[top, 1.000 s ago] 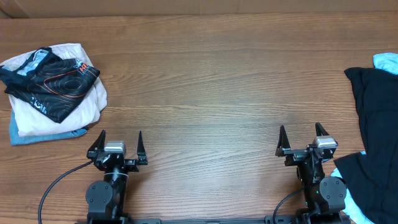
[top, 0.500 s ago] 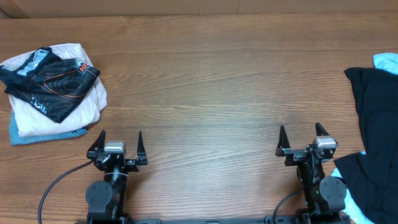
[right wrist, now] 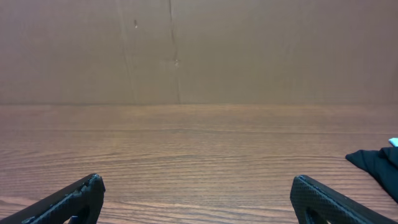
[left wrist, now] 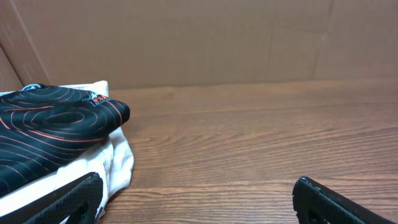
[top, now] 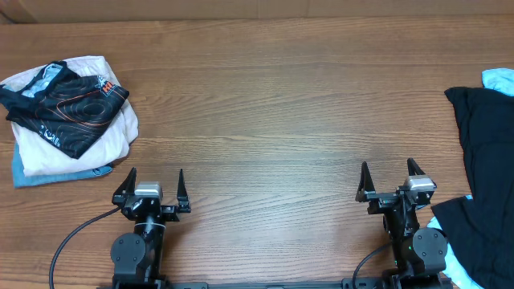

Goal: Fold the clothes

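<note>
The clothes, a plain black T-shirt [top: 486, 152], lie crumpled at the table's right edge, running down past the right arm; one corner of it [right wrist: 379, 165] shows at the right of the right wrist view. My right gripper [top: 390, 178] stands open near the front edge, just left of the shirt and apart from it, with bare wood between its fingers [right wrist: 196, 199]. My left gripper [top: 152, 183] is open at the front left, nothing between its fingers [left wrist: 199, 199].
A stack of folded garments sits at the far left: a black one with orange line pattern [top: 64, 108] [left wrist: 50, 127] on a white one [top: 112, 132] over a light blue one [top: 40, 175]. Light blue fabric [top: 499, 79] lies beside the shirt. A cardboard wall [right wrist: 186, 50] backs the table.
</note>
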Controlling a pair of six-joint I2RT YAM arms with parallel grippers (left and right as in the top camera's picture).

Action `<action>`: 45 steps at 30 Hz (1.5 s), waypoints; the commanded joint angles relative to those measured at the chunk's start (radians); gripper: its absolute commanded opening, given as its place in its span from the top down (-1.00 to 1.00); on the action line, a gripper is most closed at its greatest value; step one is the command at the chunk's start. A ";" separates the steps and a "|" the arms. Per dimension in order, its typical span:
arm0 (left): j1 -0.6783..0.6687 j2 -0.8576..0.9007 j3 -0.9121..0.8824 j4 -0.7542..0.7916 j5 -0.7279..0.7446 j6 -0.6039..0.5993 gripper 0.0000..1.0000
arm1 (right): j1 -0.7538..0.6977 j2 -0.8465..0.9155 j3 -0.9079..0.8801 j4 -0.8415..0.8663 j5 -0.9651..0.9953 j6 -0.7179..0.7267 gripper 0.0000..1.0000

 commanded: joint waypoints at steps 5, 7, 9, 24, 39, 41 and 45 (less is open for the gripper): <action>-0.006 -0.011 -0.004 0.002 0.008 -0.018 -1.00 | -0.002 -0.009 -0.010 0.008 -0.008 -0.006 -1.00; -0.006 -0.011 -0.004 0.002 0.008 -0.018 -1.00 | -0.002 -0.009 -0.010 0.008 -0.008 -0.006 -1.00; -0.006 -0.011 -0.004 0.002 0.008 -0.018 -1.00 | -0.002 -0.009 -0.010 0.008 -0.008 -0.006 -1.00; -0.008 0.015 -0.004 0.002 0.008 -0.018 -1.00 | -0.002 -0.009 -0.010 0.008 -0.008 -0.006 -1.00; -0.008 0.030 -0.004 0.002 0.008 -0.018 -1.00 | -0.002 -0.009 -0.010 0.008 -0.008 -0.006 -0.99; -0.008 0.030 -0.004 0.002 0.008 -0.018 -1.00 | -0.002 -0.009 -0.010 0.008 -0.008 -0.006 -1.00; -0.008 0.030 -0.004 0.002 0.008 -0.018 -1.00 | -0.002 -0.009 -0.010 0.008 -0.008 -0.006 -1.00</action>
